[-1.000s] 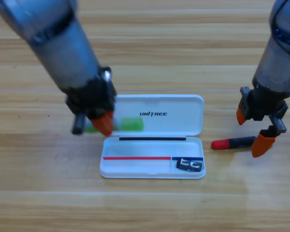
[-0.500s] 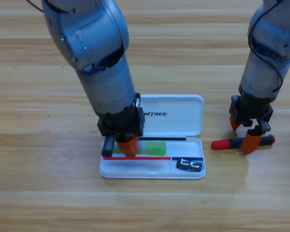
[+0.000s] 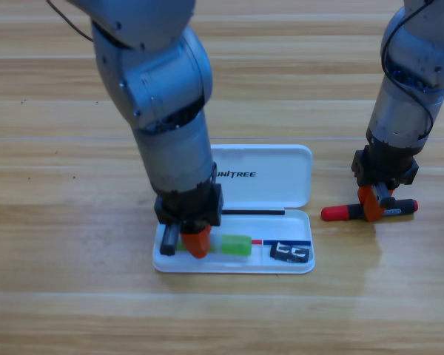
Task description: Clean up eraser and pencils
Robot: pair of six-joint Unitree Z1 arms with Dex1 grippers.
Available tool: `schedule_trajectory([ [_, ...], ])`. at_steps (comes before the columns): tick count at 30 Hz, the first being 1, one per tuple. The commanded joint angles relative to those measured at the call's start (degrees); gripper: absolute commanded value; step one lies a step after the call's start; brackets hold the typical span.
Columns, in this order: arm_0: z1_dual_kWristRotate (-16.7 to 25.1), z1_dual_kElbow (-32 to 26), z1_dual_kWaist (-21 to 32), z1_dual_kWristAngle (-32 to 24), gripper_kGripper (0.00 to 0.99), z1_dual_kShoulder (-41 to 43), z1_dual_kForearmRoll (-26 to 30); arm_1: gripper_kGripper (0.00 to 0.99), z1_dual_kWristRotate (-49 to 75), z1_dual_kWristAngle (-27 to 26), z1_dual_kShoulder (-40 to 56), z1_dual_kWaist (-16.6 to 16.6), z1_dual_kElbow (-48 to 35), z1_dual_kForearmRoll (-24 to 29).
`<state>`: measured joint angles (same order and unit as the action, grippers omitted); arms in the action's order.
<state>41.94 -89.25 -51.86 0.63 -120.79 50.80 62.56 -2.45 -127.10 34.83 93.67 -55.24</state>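
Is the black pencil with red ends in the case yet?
No: the black pencil with red ends lies on the table right of the white case, under the right gripper.

A white case (image 3: 281,174) lies open on the wooden table (image 3: 59,296), lid flat behind its tray.

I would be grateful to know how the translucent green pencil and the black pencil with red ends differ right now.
The translucent green pencil lies inside the white case, under the left gripper; the black pencil with red ends lies on the wooden table, at the right gripper. Both lie flat.
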Motion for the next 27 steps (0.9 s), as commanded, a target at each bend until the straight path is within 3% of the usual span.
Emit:
schedule_trajectory([
  [1,-0.5,-1.1,-1.0,-0.1,0.000,-3.8,-0.7,0.000,0.0,0.6,-0.8,-1.3,-1.6,0.1],
  [13,-1.5,-2.3,-1.0,0.2,0.000,-4.7,-0.7,0.000,-3.7,-1.5,15.0,0.3,-2.4,-8.5],
  [27,-1.9,-2.2,-1.0,0.3,0.000,-5.3,-0.7,0.000,-5.0,-3.0,16.9,3.1,-1.2,-10.8],
])
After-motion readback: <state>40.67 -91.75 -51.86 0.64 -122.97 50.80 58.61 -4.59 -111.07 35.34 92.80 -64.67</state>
